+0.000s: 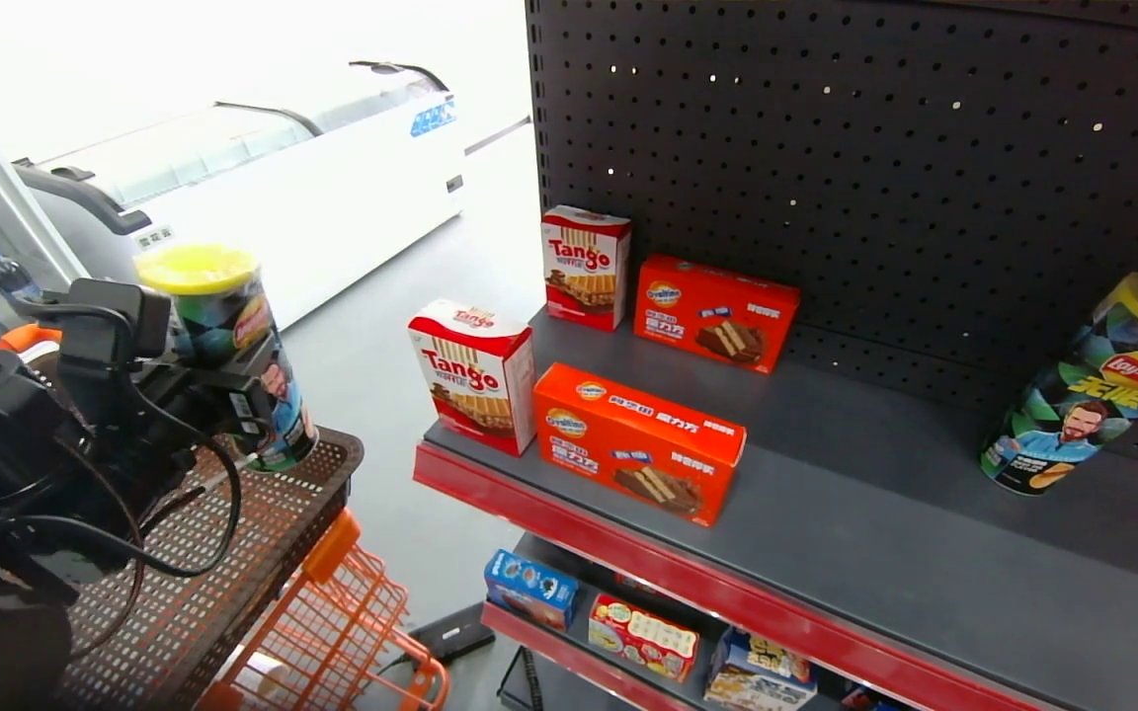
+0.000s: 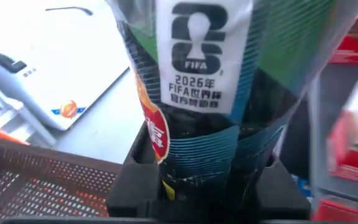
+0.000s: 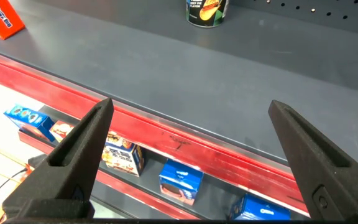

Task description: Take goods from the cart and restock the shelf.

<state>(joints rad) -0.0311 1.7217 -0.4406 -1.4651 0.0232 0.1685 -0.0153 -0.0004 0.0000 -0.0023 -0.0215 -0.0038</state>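
Chip can (image 1: 233,346) (image 2: 210,93), yellow lid uppermost, clamped low on its body between the jaws of the left gripper (image 1: 245,407) (image 2: 207,186). Held over the brown perforated basket of the cart (image 1: 263,533), to the left of the shelf (image 1: 875,513) and apart from it. Right gripper (image 3: 191,106) spread wide with nothing between its jaws, poised near the shelf's red front lip. Second chip can (image 1: 1088,395) (image 3: 207,11) standing far to the right on the grey deck, near the pegboard back. Two wafer boxes (image 1: 475,375) upright at the deck's left end, one behind the other, each just beside an orange biscuit box (image 1: 640,439). Small packets along the lower shelf (image 1: 628,642). White chest freezer (image 1: 283,197) behind the cart.
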